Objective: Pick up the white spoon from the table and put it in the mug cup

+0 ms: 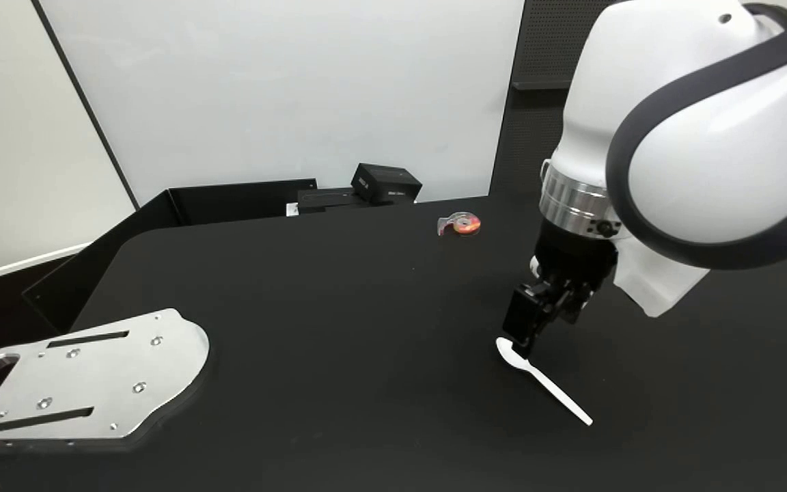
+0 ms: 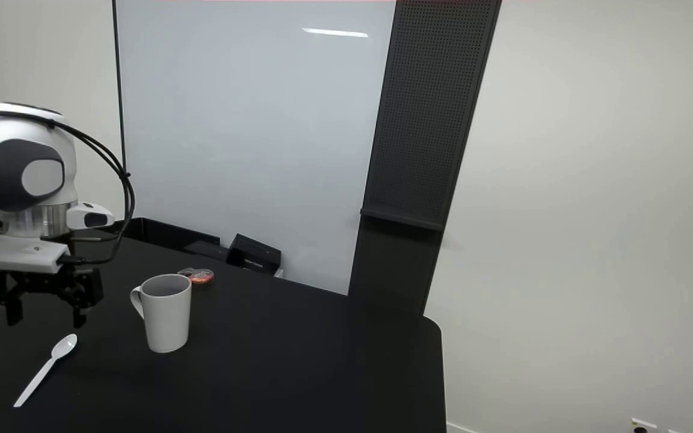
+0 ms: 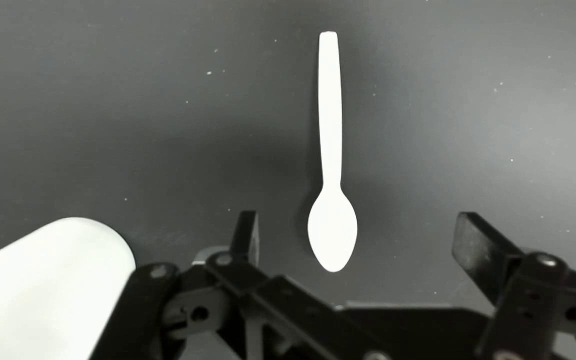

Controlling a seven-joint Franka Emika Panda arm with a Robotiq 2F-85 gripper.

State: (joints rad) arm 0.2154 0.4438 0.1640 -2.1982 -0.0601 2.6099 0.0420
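Note:
The white spoon (image 1: 557, 392) lies on the black table (image 1: 339, 328). It also shows in an exterior view (image 2: 40, 374). In the wrist view the spoon (image 3: 331, 125) points its handle up the picture. My gripper (image 3: 355, 235) is open, with the spoon's bowl between and below its spread fingers, nearer the left finger. It holds nothing and hovers a little above the table (image 2: 47, 317). The white mug cup (image 2: 167, 319) stands upright to the right of the gripper, handle towards it. Its side shows at lower left in the wrist view (image 3: 53, 295). Elsewhere the arm hides the mug mostly or wholly.
A large pale perforated plate (image 1: 103, 372) lies at the table's left edge. A clear tape dispenser (image 1: 462, 224) lies near the back edge, beyond the mug. Black boxes (image 1: 387, 184) stand behind the table. A black cable (image 2: 132, 204) loops from the arm.

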